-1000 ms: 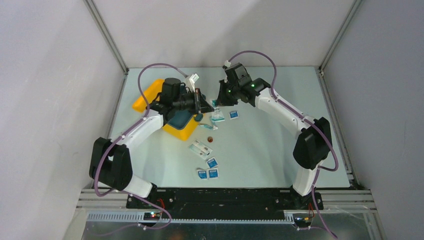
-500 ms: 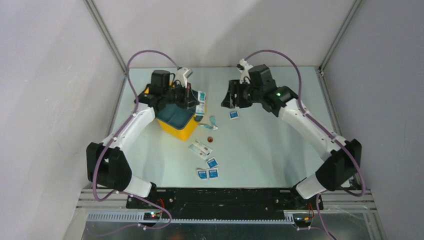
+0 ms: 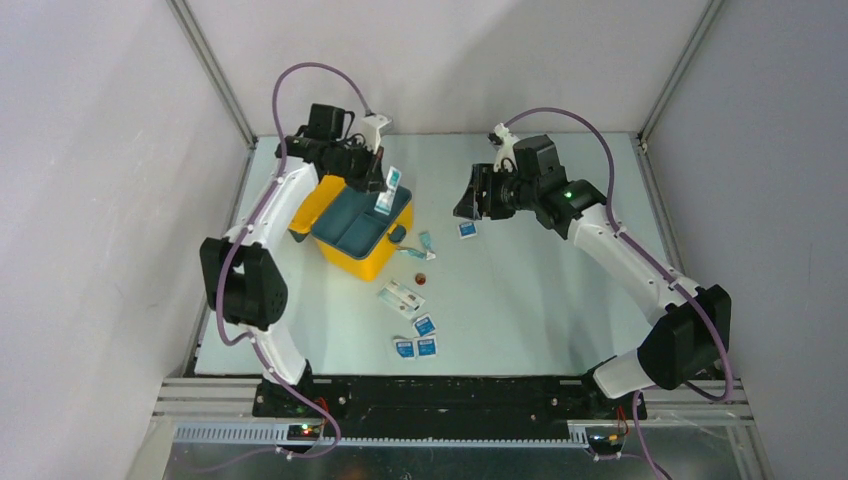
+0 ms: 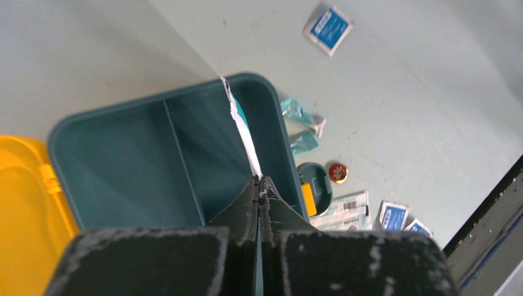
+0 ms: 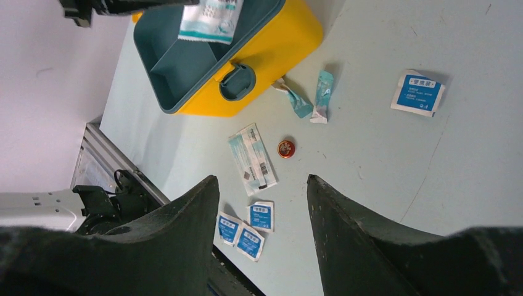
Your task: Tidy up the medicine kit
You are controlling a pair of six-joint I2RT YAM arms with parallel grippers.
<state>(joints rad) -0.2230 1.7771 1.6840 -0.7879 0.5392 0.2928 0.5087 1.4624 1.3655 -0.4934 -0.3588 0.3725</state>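
Note:
The medicine kit (image 3: 368,258) is a yellow box standing open, its lid (image 3: 310,200) folded back to the left and a divided teal tray (image 3: 352,225) sitting inside. My left gripper (image 3: 378,178) is shut on a flat white and teal packet (image 3: 388,192), which hangs over the tray's right compartment (image 4: 210,154). In the left wrist view the packet (image 4: 242,126) shows edge-on, running out from the closed gripper (image 4: 259,179). My right gripper (image 3: 468,197) hovers open and empty above the table, right of the kit; its wrist view shows the gripper (image 5: 262,179) wide apart.
Loose on the table: a blue sachet (image 3: 467,229), two teal wrappers (image 3: 425,245), a small red disc (image 3: 421,278), a long clear packet (image 3: 401,298) and three blue sachets (image 3: 420,338). The kit's latch (image 5: 237,81) faces right. Cell walls stand close on the left.
The two grippers were close together at the packet; the right one opened and drew back right. The left arm carried the packet back over the kit's tray.

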